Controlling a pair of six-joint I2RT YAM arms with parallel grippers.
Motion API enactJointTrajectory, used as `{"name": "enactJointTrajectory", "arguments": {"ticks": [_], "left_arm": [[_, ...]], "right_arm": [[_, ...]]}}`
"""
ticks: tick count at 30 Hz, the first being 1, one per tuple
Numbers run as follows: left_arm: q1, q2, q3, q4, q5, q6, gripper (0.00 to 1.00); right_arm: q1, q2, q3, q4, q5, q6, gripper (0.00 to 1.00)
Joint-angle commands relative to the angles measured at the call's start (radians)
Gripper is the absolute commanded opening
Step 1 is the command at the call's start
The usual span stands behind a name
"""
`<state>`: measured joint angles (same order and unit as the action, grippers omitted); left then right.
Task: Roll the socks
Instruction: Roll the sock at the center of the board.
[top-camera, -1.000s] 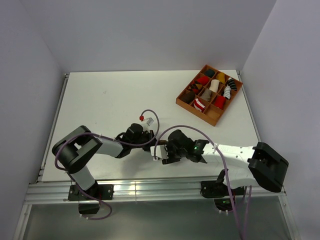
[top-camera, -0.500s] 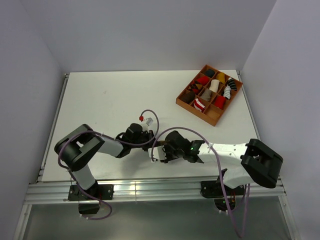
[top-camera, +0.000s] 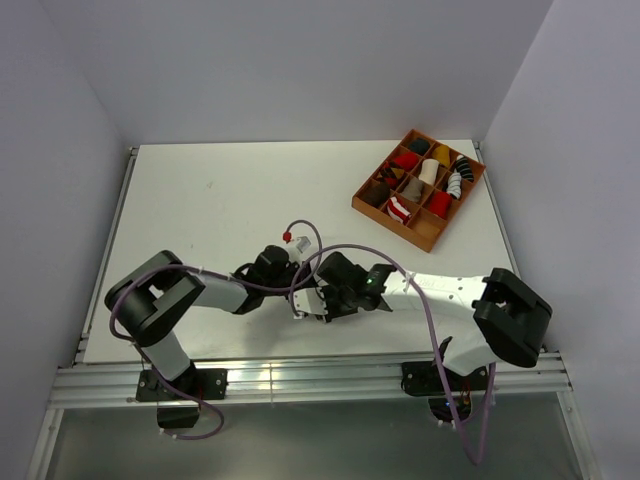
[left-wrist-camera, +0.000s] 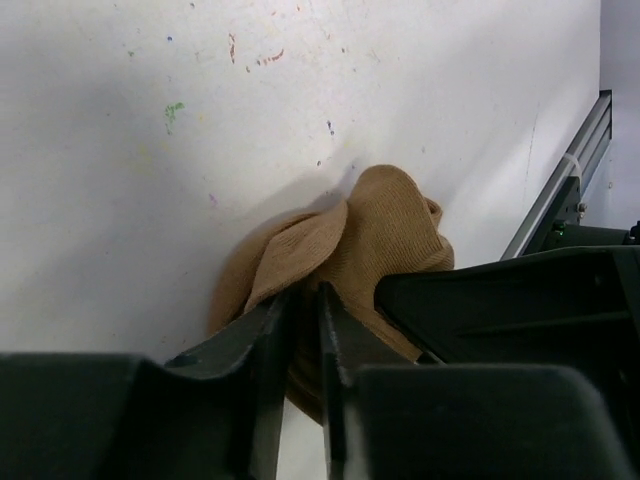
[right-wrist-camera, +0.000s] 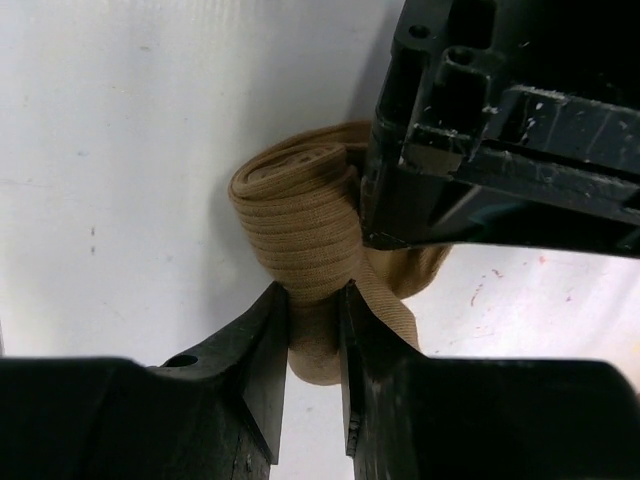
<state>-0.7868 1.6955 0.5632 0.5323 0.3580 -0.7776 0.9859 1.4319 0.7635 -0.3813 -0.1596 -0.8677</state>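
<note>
Turned slightly since a second ago, the right fingers (right-wrist-camera: 266, 335) now clamp the rolled tan sock (right-wrist-camera: 300, 215) at the surface's (left-wrist-camera: 150, 150) near middle. Left fingers (left-wrist-camera: 268, 335), nearly closed, are opening at a fold. Best to keep the roll tight while regripping.

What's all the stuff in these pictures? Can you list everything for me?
table: one, white, under everything.
tray: one, brown, far right of the table, split into little boxes.
rolls: several, red, white, yellow, black and striped, in the tray's boxes.
sock: one, tan, bunched up on the table near the front edge, between the two pincers.
left arm: one, black and grey, reaching in to the sock.
right arm: one, black and white, reaching in to the sock.
left pincer: one, black, nearly closed with sock in the gap; grip unclear.
right pincer: one, black, shut on the sock.
</note>
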Motion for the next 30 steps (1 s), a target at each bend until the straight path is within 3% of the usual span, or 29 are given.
{"name": "enactJointTrajectory", "arguments": {"ticks": [1,2,6,13,18,26,30], "left_arm": [[0.006,-0.033,-0.003,-0.069,-0.097,0.044,0.26],[0.009,-0.046,-0.008,-0.063,-0.109,0.038,0.31],[0.038,-0.085,-0.028,-0.026,-0.134,0.011,0.34],[0.148,-0.152,-0.080,-0.022,-0.143,-0.046,0.28],[0.248,-0.388,-0.218,-0.012,-0.226,-0.103,0.20],[0.259,-0.883,-0.368,-0.149,-0.448,-0.183,0.06],[0.258,-1.069,-0.404,-0.218,-0.513,-0.177,0.05]], "right_arm": [[0.008,0.024,0.037,-0.198,-0.032,0.062,0.18],[0.008,0.027,0.040,-0.205,-0.031,0.084,0.18],[0.008,0.042,0.031,-0.212,-0.026,0.102,0.18],[0.010,0.085,0.054,-0.234,-0.023,0.111,0.18],[0.008,0.133,0.112,-0.284,-0.038,0.118,0.18],[-0.006,0.261,0.213,-0.367,-0.073,0.165,0.18],[-0.050,0.358,0.298,-0.429,-0.116,0.156,0.18]]}}
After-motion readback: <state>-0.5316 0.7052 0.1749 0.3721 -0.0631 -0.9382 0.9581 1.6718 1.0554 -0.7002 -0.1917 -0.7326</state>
